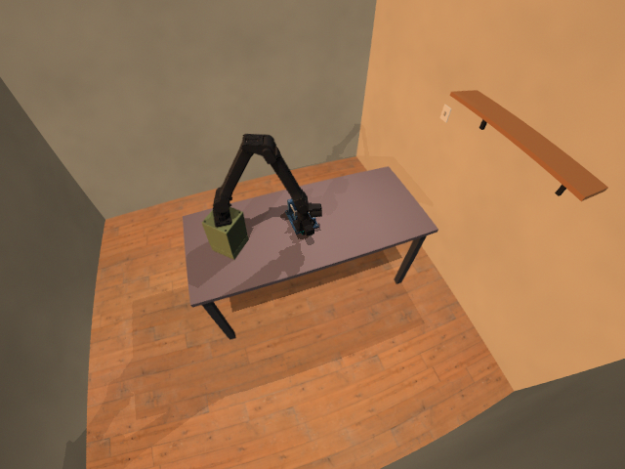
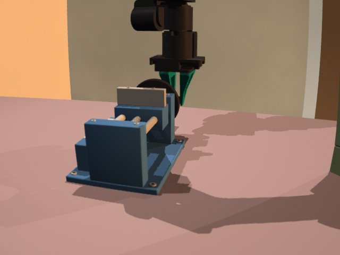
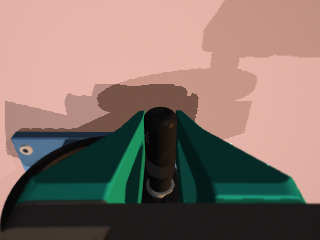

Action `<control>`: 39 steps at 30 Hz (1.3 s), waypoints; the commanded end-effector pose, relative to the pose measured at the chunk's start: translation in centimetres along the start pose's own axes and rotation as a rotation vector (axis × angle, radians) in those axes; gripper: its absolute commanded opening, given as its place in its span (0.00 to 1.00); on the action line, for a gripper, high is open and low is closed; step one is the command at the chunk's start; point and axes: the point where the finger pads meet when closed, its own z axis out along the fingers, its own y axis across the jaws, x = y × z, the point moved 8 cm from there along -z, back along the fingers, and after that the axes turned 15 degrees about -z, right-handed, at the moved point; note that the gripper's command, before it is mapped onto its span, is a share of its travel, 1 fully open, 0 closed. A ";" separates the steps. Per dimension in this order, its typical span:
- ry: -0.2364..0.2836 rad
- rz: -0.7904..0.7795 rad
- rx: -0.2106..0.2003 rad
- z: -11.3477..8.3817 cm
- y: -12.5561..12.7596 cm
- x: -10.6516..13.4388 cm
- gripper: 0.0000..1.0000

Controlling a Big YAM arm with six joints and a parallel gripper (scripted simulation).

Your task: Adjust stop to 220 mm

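1. Evidently we have the gripper (image 1: 306, 231) (image 2: 177, 95) (image 3: 160, 121) nearly closed, its green fingers one on each side of the dark handle (image 3: 160, 140). We judge that an upright grip between the pads lets us carry the handle round while the handwheel (image 2: 155, 82) (image 3: 20, 177) turns.

2. The stop (image 2: 141, 97), which we take to be the pale-faced block, sits on the rods (image 2: 152, 123) toward the handwheel end, near the far upright (image 2: 170, 115). Those rods presumably keep it straight as the wheel drives it. We cannot read any scale, so whether it stands at 220 mm we cannot tell.

3. Screws at the corners of the blue base plate (image 1: 291, 217) (image 2: 162, 170) (image 3: 37, 142) probably hold the fixture steady against our cranking. We would open only once the setting is right, then back off without nudging the handle.

4. Beneath everything runs the matte table (image 1: 353, 201) (image 2: 247, 170) (image 3: 100, 40), mauve from above and pinker close up, crossed by our arm's shadows. The arm (image 1: 287, 176) (image 2: 177, 16) stands on a green pedestal (image 1: 219, 244) (image 2: 336, 161).

5. Around us are wooden floorboards (image 1: 303, 394), grey-green and orange walls, and a wall shelf (image 1: 524, 136).
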 end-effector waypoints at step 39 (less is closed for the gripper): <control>-0.028 0.002 -0.037 -6.0 3.8 -1.3 0.06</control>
